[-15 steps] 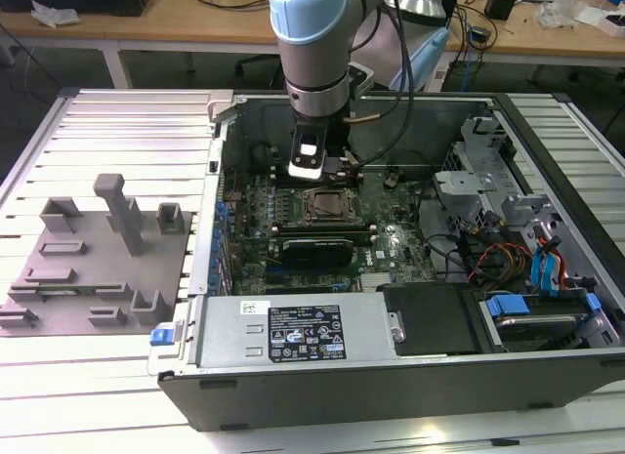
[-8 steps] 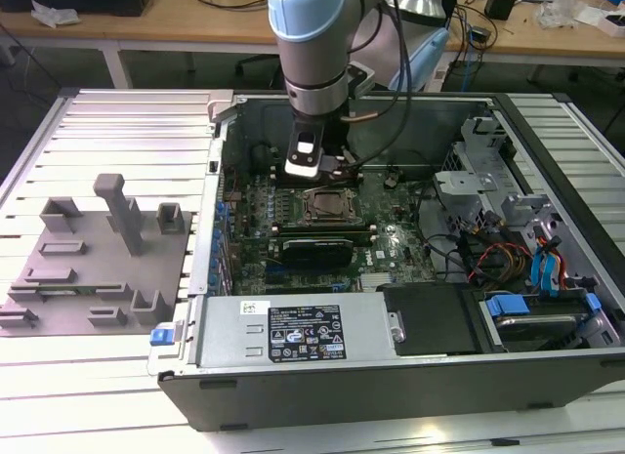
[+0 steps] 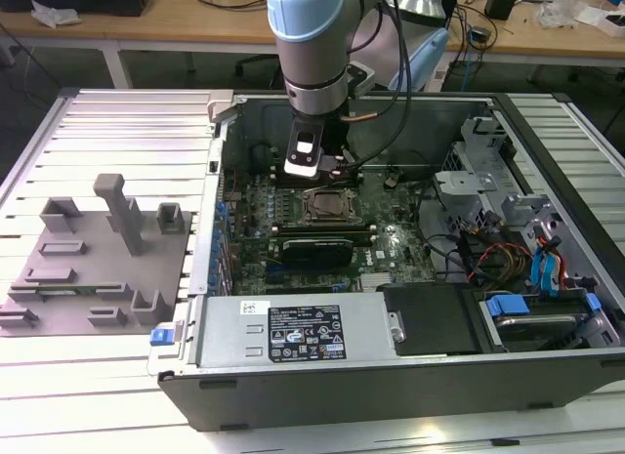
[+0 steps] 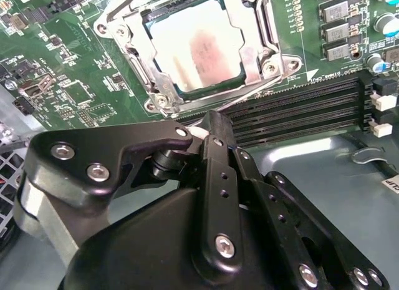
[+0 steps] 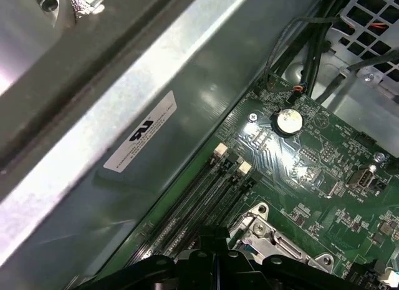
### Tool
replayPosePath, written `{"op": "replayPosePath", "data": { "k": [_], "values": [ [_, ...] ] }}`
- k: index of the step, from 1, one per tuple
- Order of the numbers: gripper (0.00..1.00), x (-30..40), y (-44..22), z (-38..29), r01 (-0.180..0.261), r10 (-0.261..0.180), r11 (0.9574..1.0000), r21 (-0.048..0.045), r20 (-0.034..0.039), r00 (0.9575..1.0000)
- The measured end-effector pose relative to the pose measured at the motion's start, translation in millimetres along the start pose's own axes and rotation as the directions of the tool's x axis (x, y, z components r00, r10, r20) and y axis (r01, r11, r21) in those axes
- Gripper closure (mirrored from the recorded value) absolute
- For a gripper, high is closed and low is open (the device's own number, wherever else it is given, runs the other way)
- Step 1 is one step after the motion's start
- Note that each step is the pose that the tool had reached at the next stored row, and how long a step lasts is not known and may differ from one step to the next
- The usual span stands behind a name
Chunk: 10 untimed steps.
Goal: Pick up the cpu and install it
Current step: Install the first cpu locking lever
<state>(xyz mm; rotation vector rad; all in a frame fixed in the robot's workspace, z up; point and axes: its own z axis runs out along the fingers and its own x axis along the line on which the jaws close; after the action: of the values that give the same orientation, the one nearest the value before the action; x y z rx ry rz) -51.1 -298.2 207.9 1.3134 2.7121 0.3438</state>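
Cpu (image 4: 196, 47): lying flat inside the socket (image 4: 265, 34), pale top up.
Pincer (image 4: 215, 120): drawn narrow, gripping nothing (as I read it).
Bearing: cpu just beyond the tips, not touching.

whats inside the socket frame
The cpu lies flat inside the socket frame, its pale silver top showing. Whatever is under the cpu is covered by it.

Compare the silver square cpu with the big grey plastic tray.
The flat square cpu with a pale silver metal top sits in the metal-framed socket inside the computer case; the large grey plastic tray lies outside it, on the slatted table. The cpu is smooth and shiny; the tray is matt and carries upright blocks. Both lie flat.
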Motion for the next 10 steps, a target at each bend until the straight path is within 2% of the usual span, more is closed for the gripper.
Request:
{"op": "replayPosePath", "data": {
  "k": [10],
  "values": [
    [0.89, -1.8, -2.7, 5.1, 0.001, -0.001, 1.0, -0.0044, 0.0027, 1.0]
  ]
}}
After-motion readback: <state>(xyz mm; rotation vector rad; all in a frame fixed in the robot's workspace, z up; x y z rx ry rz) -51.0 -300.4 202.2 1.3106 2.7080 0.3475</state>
